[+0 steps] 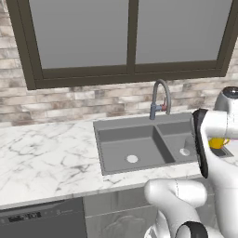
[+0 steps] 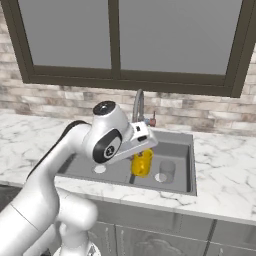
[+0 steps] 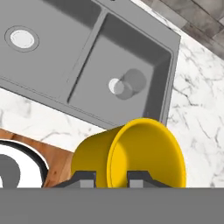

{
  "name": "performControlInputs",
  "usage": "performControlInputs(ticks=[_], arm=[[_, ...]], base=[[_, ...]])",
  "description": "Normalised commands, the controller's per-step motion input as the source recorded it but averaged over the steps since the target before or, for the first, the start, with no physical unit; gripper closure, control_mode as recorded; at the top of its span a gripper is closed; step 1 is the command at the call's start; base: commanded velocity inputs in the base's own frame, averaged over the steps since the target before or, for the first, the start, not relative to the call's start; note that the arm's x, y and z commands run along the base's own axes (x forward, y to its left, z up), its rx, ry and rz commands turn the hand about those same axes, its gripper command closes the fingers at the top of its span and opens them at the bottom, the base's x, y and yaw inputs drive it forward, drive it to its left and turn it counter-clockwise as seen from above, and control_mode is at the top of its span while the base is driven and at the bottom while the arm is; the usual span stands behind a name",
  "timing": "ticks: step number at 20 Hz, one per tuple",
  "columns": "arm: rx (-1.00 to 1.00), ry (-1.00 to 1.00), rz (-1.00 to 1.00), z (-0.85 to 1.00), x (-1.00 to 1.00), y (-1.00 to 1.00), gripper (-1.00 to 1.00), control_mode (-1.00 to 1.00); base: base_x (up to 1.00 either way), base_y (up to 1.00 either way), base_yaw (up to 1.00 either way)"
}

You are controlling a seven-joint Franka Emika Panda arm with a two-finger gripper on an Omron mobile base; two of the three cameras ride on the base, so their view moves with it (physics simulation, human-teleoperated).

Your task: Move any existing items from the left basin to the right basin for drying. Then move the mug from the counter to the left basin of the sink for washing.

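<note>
My gripper (image 3: 111, 178) is shut on the rim of the yellow mug (image 3: 144, 153), one finger inside and one outside. The mug (image 2: 142, 162) hangs tilted in the air near the sink's front, by the right basin (image 2: 179, 150). It also peeks out behind the arm (image 1: 217, 142). The translucent grey tumbler (image 3: 131, 83) stands in the right basin (image 3: 144, 48) beside its pale drain (image 3: 114, 85); it shows too in the right base view (image 2: 166, 170). The wider left basin (image 1: 125, 144) holds nothing but its drain (image 1: 132, 159).
The arched grey tap (image 1: 160, 95) rises behind the sink's divider. White marble counter (image 1: 46, 158) spreads left of the sink and also right of it (image 2: 225, 175). A dishwasher front (image 1: 42, 218) sits under the left counter. Brick wall and a window stand behind.
</note>
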Motion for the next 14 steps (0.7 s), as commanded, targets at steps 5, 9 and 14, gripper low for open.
performControlInputs(ticks=[5, 9, 14], arm=[[0.0, 0.0, 0.18, 0.04, 0.01, 1.0, 1.0, -1.0], [0.0, 0.0, 0.18, 0.0, 0.09, 1.0, 1.0, -1.0], [0.0, 0.0, 0.13, 0.0, 0.32, 0.97, 1.0, -1.0]], base=[[0.0, 0.0, 0.0], [0.0, 0.0, 0.0], [0.0, 0.0, 0.0]])
